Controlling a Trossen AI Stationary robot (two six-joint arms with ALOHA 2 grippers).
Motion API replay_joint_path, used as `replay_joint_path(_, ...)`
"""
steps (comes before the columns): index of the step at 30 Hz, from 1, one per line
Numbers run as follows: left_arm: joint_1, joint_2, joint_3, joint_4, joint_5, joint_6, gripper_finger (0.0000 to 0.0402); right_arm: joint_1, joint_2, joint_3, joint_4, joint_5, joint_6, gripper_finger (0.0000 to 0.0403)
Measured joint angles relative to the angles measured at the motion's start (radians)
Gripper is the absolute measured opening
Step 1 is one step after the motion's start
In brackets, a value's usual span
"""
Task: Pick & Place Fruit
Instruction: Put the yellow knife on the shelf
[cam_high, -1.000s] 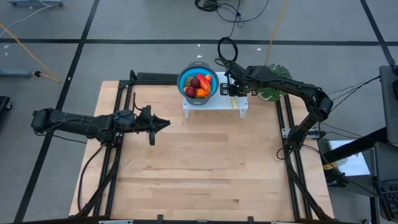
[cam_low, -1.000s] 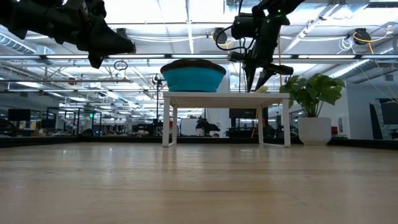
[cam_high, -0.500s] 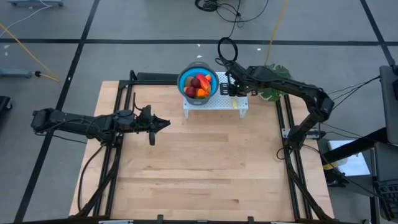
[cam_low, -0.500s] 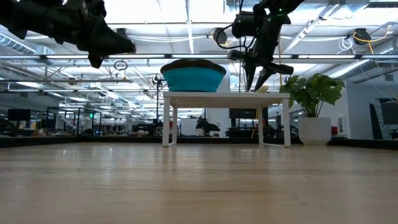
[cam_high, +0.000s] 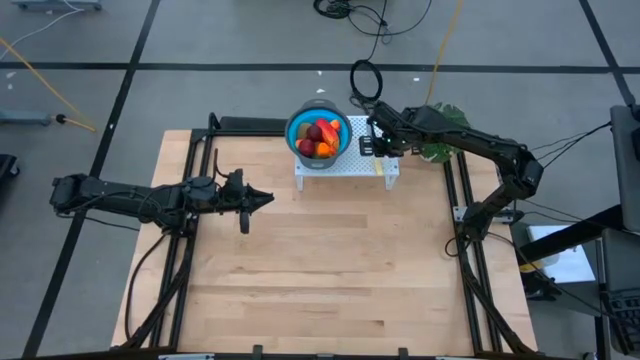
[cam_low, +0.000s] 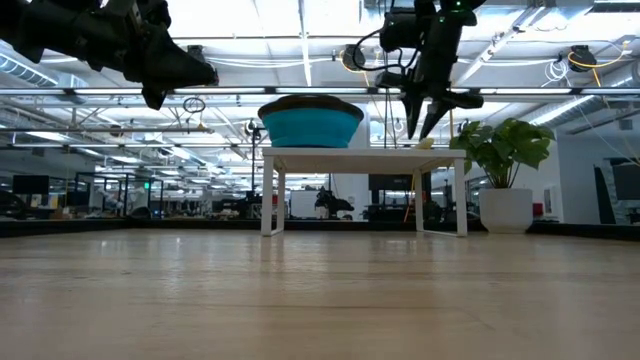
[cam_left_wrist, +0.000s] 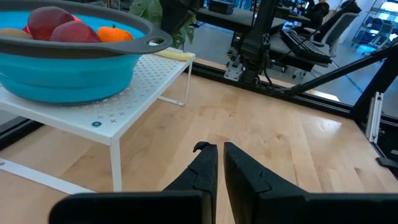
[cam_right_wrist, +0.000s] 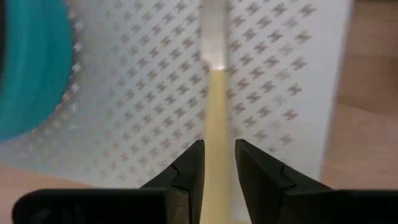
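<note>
A teal bowl (cam_high: 318, 133) holding the fruit, red, orange and brown pieces, stands on a small white perforated stand (cam_high: 345, 165) at the table's far edge. A yellow-handled knife (cam_right_wrist: 215, 106) lies flat on the stand to the right of the bowl. My right gripper (cam_right_wrist: 219, 149) hangs a little above the stand, over the knife. It points steeply down and is narrowly open, and the yellow handle shows through the gap. In the low view its fingertips (cam_low: 420, 128) are clear of the stand top. My left gripper (cam_high: 268, 197) hovers shut over the table's left part, holding nothing.
A leafy plant in a white pot (cam_low: 505, 150) stands just off the table's far right corner, behind my right arm. The bare wooden tabletop (cam_high: 320, 270) spreads out in front of the stand. Black frame rails run along the table's left and right sides.
My right gripper has risen a little above the stand and drifted slightly toward the table's right edge. Its finger gap is unchanged. The knife stays lying on the stand.
</note>
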Motion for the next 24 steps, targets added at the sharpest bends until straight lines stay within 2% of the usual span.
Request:
replay_joint_path(14, 0.000, 0.000, 0.000, 0.000, 0.000, -0.001, 0.0026, 0.069, 0.004, 0.000, -0.020, 0.005, 0.020, 0.0086)
replay_joint_path(24, 0.000, 0.000, 0.000, 0.000, 0.000, -0.001, 0.0026, 0.108, -0.002, -0.047, -0.019, 0.004, 0.060, 0.0086)
